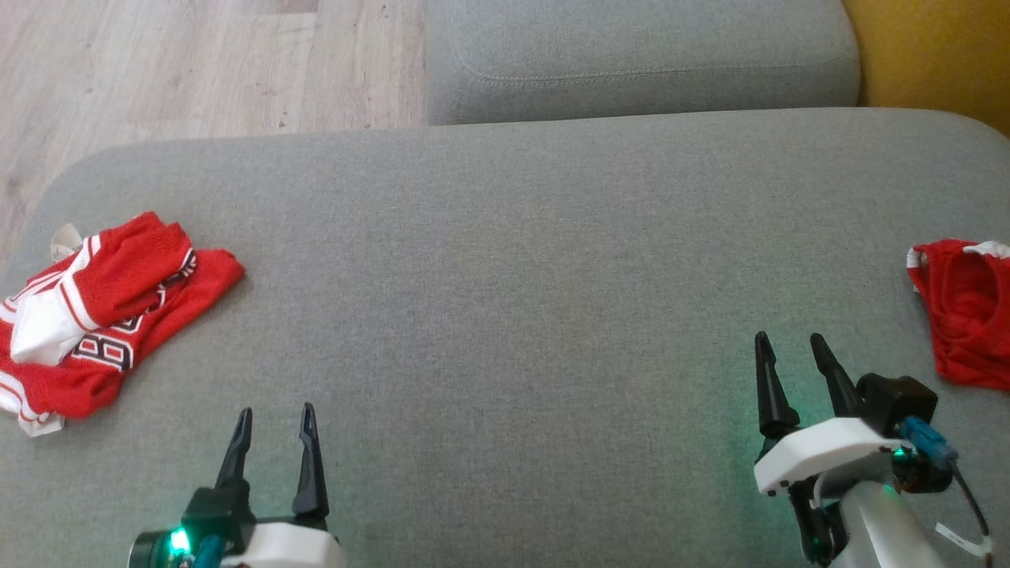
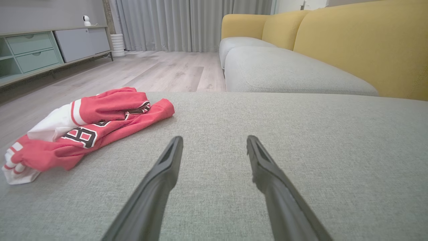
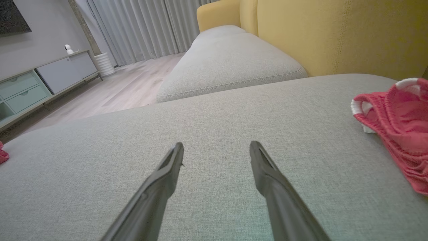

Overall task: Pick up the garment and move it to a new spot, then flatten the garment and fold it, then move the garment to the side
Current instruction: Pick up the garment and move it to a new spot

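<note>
A red and white jersey garment (image 1: 102,312) lies bunched up at the left edge of the grey sofa cushion (image 1: 513,260), with black and white letters showing; it sits at the left in the left wrist view (image 2: 87,130). A second red garment (image 1: 966,312) lies crumpled at the right edge, seen at the right in the right wrist view (image 3: 398,124). My left gripper (image 1: 276,422) hovers open over bare cushion to the right of the jersey (image 2: 214,142). My right gripper (image 1: 789,347) stands open, left of the second garment (image 3: 215,149). Nothing is between either pair of fingers.
Another grey seat cushion (image 1: 639,55) lies beyond, with yellow backrests (image 2: 361,47) to the right. Wooden floor (image 1: 197,63) runs past the cushion's far left edge. A low cabinet (image 2: 43,50) and curtains (image 2: 187,23) stand across the room.
</note>
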You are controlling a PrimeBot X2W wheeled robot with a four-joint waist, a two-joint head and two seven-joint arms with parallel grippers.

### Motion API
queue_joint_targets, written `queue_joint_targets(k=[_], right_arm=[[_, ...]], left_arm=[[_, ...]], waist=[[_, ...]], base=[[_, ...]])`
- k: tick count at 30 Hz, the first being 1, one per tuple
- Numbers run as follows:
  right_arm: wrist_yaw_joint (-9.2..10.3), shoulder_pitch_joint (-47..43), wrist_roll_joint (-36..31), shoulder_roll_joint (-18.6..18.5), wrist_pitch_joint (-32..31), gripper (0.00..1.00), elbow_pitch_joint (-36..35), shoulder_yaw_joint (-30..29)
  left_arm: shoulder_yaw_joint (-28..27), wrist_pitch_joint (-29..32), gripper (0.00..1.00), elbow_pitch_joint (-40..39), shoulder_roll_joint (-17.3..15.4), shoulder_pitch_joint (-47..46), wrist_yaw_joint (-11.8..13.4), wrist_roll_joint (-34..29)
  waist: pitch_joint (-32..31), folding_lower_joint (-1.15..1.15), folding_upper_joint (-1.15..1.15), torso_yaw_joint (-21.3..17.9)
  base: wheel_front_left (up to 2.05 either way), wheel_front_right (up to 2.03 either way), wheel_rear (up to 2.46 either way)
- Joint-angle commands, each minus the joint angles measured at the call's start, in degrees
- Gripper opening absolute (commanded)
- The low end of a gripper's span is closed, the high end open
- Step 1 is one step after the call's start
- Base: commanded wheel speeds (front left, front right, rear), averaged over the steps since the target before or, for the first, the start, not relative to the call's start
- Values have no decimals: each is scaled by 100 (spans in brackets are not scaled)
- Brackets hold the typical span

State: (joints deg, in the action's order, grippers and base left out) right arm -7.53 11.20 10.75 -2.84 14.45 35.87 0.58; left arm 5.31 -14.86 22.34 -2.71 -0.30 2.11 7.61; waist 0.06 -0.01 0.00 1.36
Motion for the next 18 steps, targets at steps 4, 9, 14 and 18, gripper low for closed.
queue_joint_targets(k=[4, 9, 14, 18], right_arm=[[4, 125, 63, -4, 54, 100, -231, 181], [4, 74, 61, -4, 54, 100, -210, 275], [4, 17, 162, -4, 54, 100, -197, 460], [4, 14, 270, -4, 54, 100, -214, 618]], left_arm=[[-201, -14, 100, -159, -17, -100, 20, 58], [-122, -14, 100, -128, -17, -131, 22, 77], [-166, -14, 100, -53, -17, -78, 68, 149], [-332, -14, 100, 13, -17, 7, 44, 118]], waist=[[-5, 1, 0, 91], [35, 1, 0, 455], [48, 1, 0, 1116], [67, 1, 0, 1765]], base=[[0, 0, 0], [0, 0, 0], [0, 0, 0], [0, 0, 0]])
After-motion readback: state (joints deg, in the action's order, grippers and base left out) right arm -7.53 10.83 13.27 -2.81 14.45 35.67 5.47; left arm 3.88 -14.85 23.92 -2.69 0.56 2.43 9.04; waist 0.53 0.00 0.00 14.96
